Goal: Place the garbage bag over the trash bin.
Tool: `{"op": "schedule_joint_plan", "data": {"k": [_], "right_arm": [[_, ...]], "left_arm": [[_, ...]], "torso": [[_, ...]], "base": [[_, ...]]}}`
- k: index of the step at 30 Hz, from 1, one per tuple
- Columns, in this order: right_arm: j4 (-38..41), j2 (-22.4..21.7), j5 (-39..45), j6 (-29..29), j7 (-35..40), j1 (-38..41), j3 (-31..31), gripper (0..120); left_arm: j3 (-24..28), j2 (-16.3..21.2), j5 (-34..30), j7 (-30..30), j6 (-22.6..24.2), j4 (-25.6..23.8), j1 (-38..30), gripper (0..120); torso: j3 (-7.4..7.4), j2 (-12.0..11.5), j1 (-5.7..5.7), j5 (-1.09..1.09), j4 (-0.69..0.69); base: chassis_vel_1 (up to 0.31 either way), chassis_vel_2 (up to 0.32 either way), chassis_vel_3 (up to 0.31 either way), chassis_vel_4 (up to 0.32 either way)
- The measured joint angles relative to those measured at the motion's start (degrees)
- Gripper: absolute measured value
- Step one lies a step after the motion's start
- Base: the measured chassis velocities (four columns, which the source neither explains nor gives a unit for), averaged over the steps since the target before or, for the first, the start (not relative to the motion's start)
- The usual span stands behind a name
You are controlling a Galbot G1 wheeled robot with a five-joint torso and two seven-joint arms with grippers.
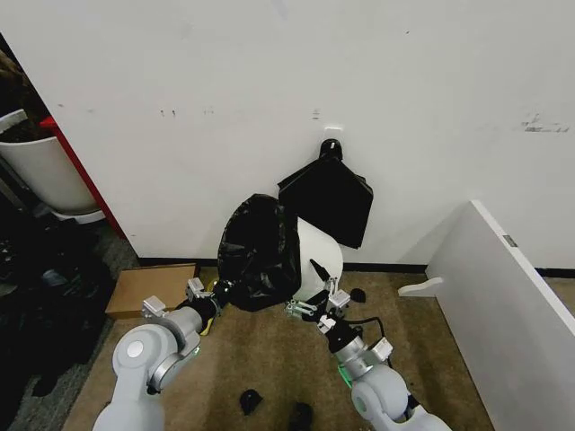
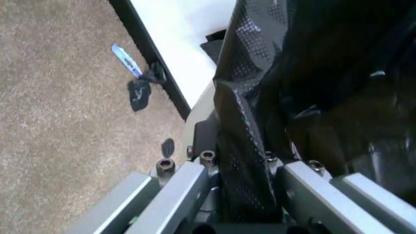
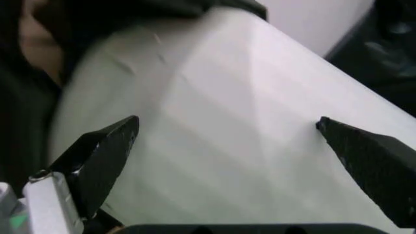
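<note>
The glossy black garbage bag (image 1: 260,251) covers the left part of the cream-white trash bin (image 1: 322,256), which stands on the carpet by the wall. My left gripper (image 1: 213,301) is low at the bag's left edge. In the left wrist view it (image 2: 244,195) is shut on a fold of the garbage bag (image 2: 312,73). My right gripper (image 1: 314,305) is at the bin's bare lower right side. In the right wrist view it (image 3: 227,124) is open, its dark fingertips (image 3: 123,131) spread close over the bin's white wall (image 3: 247,97).
A flat folded black bundle (image 1: 328,197) hangs on the wall above the bin. A cardboard box (image 1: 148,287) lies at the left, and a bigger white tub (image 1: 45,171) stands far left. A white board (image 1: 503,287) leans at the right. Small dark items (image 1: 250,400) lie on the carpet.
</note>
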Motion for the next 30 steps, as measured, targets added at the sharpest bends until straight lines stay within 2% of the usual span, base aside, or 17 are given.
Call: {"op": "schedule_joint_plan", "data": {"k": [4,21,28,30], "right_arm": [[-1.97,0.08,-4.44,-0.16,5.20,0.65,0.91,100],[-6.58,-0.47,-10.66,-4.22,13.68,2.18,2.80,100],[-0.90,-2.29,-7.28,-4.04,13.43,0.06,3.42,100],[2.43,-2.90,-5.94,-4.35,15.67,-0.99,3.33,100]], "left_arm": [[-0.09,0.14,-0.08,0.00,0.16,-0.85,0.35,1],[-2.53,1.04,-1.93,-0.42,0.50,-1.32,-0.19,0],[-3.71,1.91,-2.25,-0.65,-0.01,0.34,-1.39,0],[-2.64,2.18,-1.28,-1.16,-1.16,0.98,-1.61,0]], "torso": [[0.00,0.00,0.00,0.00,0.00],[0.00,0.00,0.00,0.00,0.00],[0.00,0.00,0.00,0.00,0.00],[0.00,0.00,0.00,0.00,0.00]], "base": [[0.000,0.000,0.000,0.000],[0.000,0.000,0.000,0.000],[0.000,0.000,0.000,0.000],[0.000,0.000,0.000,0.000]]}}
